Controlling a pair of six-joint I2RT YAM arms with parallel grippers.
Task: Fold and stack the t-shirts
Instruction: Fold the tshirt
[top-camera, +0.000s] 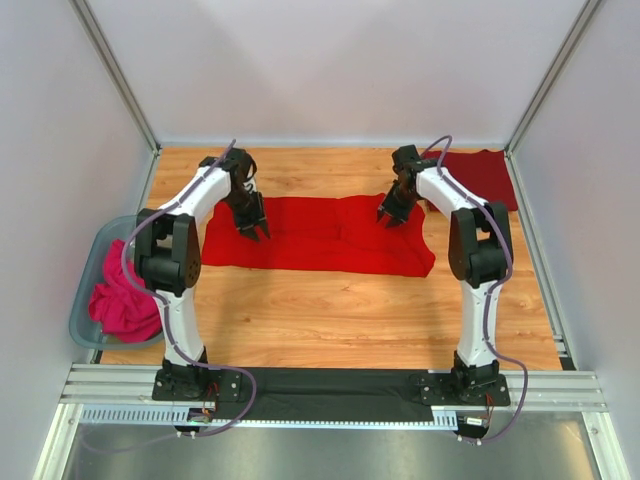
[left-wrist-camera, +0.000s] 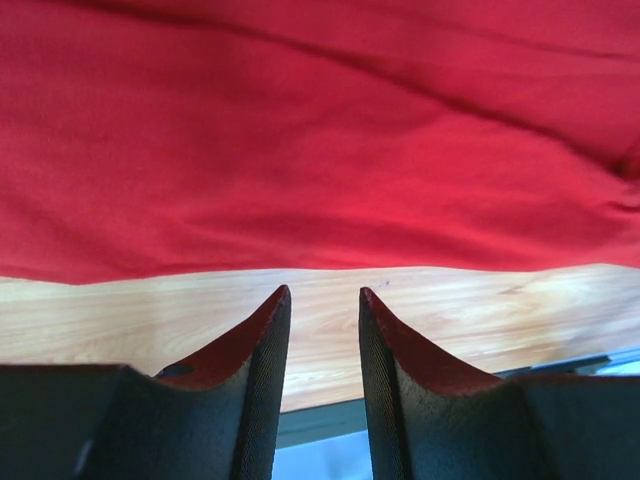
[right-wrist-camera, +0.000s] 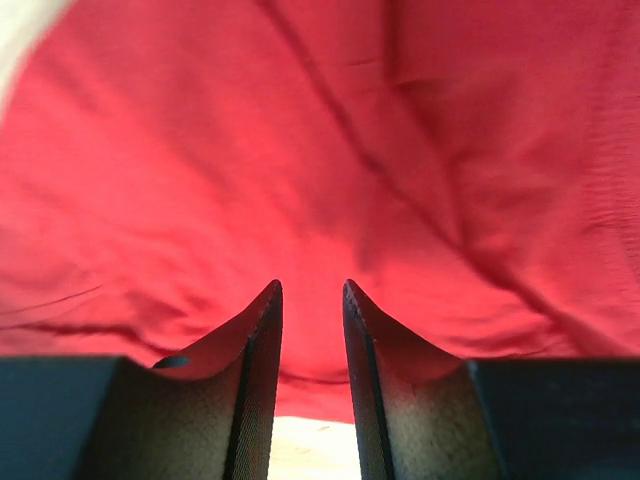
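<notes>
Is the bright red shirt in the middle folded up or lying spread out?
Spread out: the bright red t-shirt lies flat and wide on the table. Whether doubled over, cannot tell.

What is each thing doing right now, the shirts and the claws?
bright red shirt: spread out flat.
dark red shirt: lying in the far right corner.
pink cloth: bunched up in the tub.
left claw: open, holding nothing.
right claw: open, holding nothing.
</notes>
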